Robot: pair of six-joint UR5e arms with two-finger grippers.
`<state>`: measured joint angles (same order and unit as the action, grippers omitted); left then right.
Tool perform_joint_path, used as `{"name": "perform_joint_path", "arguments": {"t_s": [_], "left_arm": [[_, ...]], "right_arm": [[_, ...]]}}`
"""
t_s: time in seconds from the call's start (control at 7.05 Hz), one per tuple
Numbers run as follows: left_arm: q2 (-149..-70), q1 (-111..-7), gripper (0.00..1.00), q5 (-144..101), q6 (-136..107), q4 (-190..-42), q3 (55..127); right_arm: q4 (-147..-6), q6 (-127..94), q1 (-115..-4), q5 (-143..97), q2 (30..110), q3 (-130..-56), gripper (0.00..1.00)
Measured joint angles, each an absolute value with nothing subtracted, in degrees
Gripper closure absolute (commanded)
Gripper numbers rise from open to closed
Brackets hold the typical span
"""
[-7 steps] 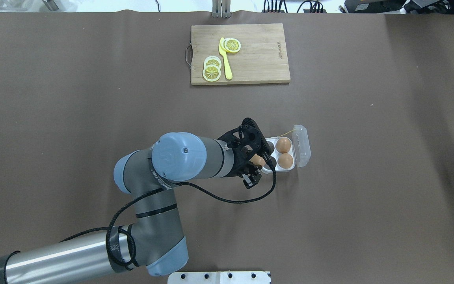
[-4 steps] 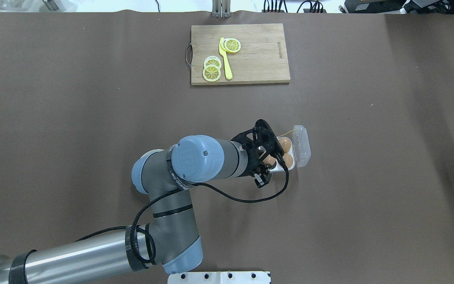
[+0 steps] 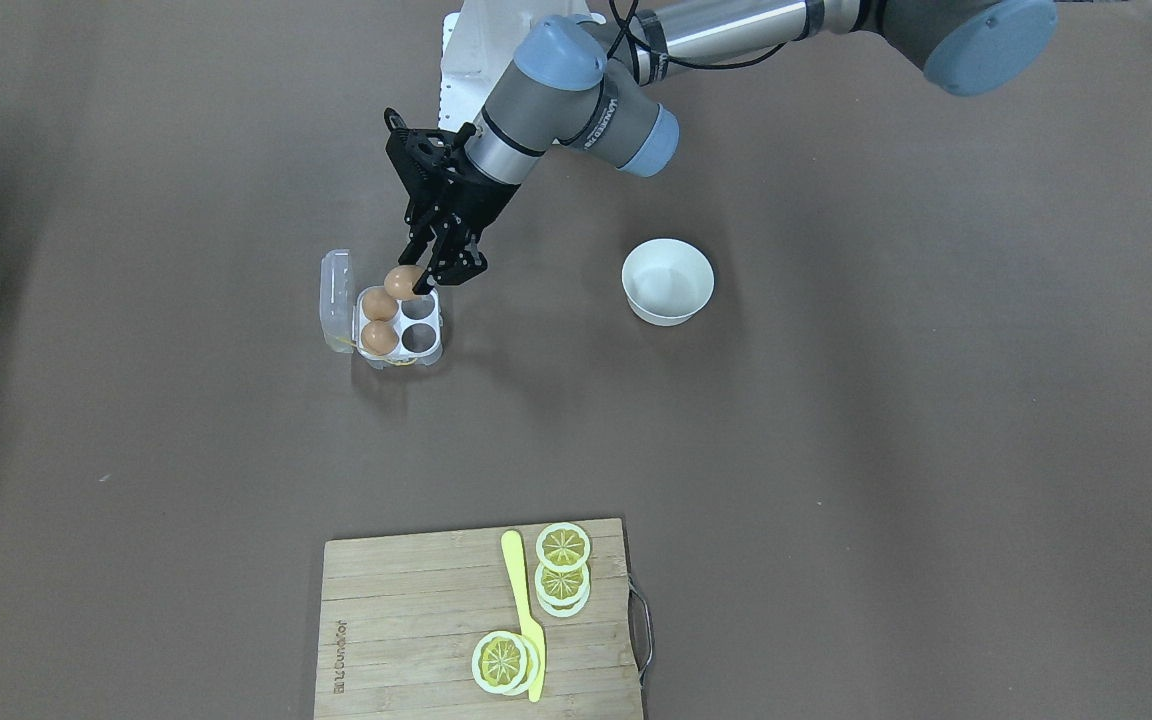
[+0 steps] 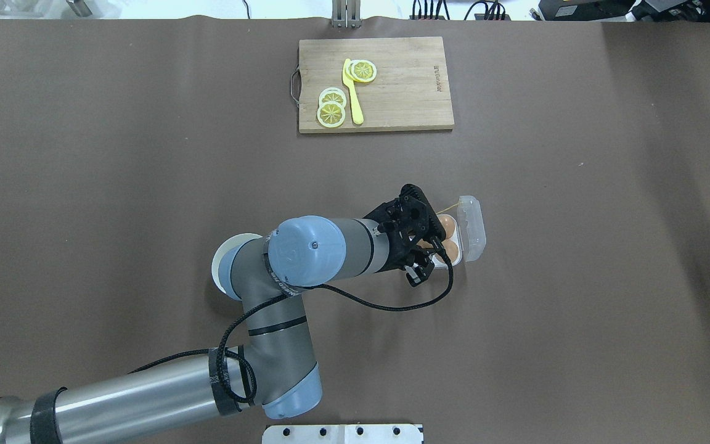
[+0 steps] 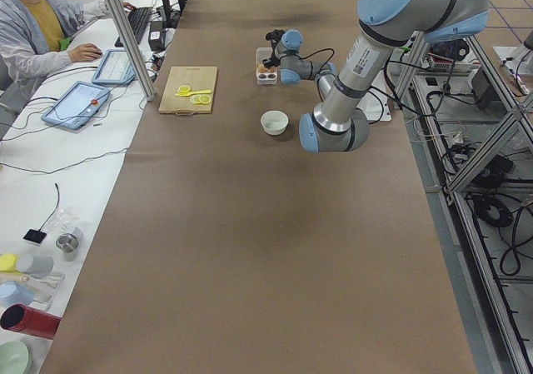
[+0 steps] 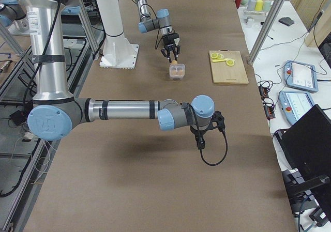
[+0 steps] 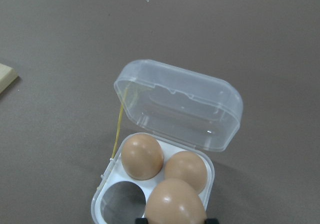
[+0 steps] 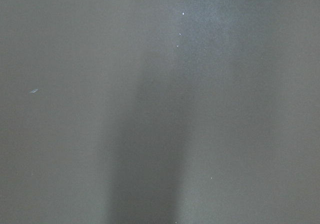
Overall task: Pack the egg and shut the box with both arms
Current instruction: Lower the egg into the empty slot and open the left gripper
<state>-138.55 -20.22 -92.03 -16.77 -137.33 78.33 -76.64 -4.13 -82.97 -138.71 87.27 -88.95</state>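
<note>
Left gripper (image 3: 416, 274): clamped on the egg (image 3: 401, 282), which hangs just above the box on the side away from its lid.
Box (image 3: 400, 323): on the brown table (image 4: 577, 308), clear lid (image 7: 180, 104) swung open.
Packed eggs (image 7: 142, 156): two, in the cups beside the lid.
Empty cup (image 7: 121, 200): beside the held egg.
Right gripper (image 6: 200, 141): over bare table, well apart from the box; grip cannot be told.

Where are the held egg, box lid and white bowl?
held egg (image 3: 401, 282): front-facing view, its shell middle.
box lid (image 7: 185, 104): left wrist view, clear panel's middle.
white bowl (image 3: 667, 312): front-facing view, near outer wall.
</note>
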Motion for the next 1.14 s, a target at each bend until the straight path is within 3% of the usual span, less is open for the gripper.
{"name": "perform_joint_path", "arguments": {"t_s": [1.14], "left_arm": [[-137.5, -19.3, 1.00, -87.7, -16.7, -156.1, 71.1]], "right_arm": [[-76.6, -4.1, -83.0, -138.8, 87.2, -89.2, 0.00]]}}
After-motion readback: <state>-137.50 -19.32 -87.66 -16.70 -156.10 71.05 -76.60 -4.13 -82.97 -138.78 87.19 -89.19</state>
